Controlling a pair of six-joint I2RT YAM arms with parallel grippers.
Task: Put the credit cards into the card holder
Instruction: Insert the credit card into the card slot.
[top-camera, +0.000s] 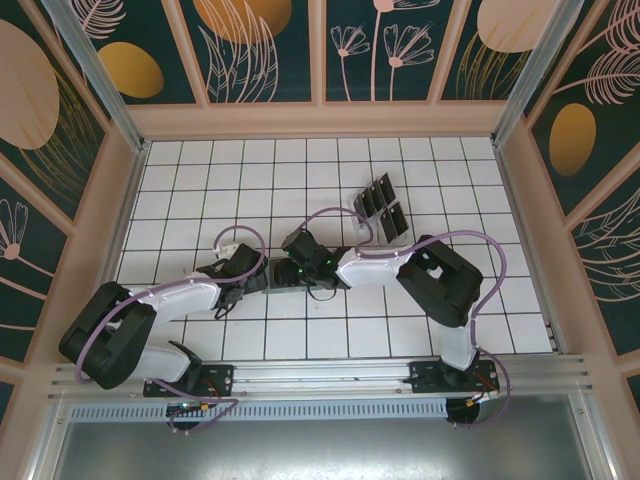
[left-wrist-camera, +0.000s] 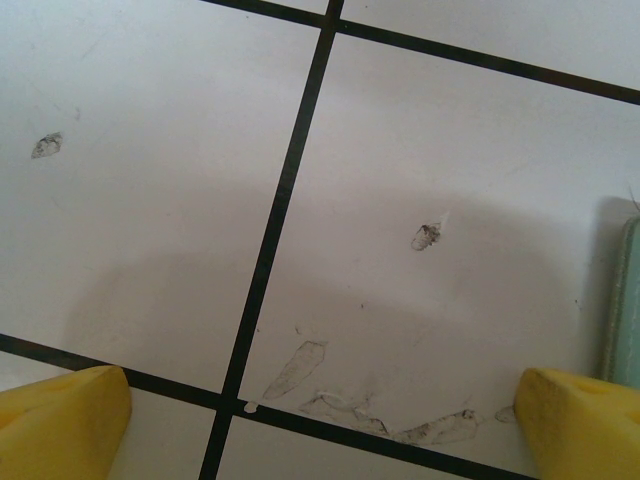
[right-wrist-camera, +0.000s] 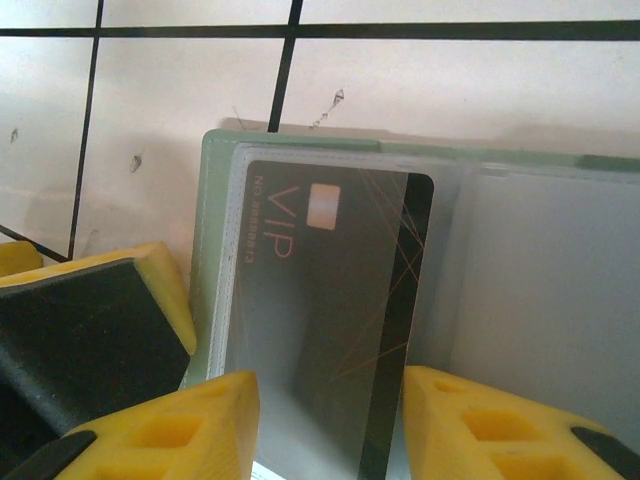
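Card near end under right gripper (right-wrist-camera: 330, 420), fingers part open, empty. Long axis straight ahead, far end lying in open green holder (right-wrist-camera: 215, 200). Spread wide, empty, just beside holder edge: left gripper (left-wrist-camera: 320, 420). Likely push straight forward, right arm nearer.

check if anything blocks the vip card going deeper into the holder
Nothing visible does. The VIP card lies in a pocket of the card holder, its far end unobstructed. The right gripper is over its near end; the left gripper sits beside the holder's edge, off the card.
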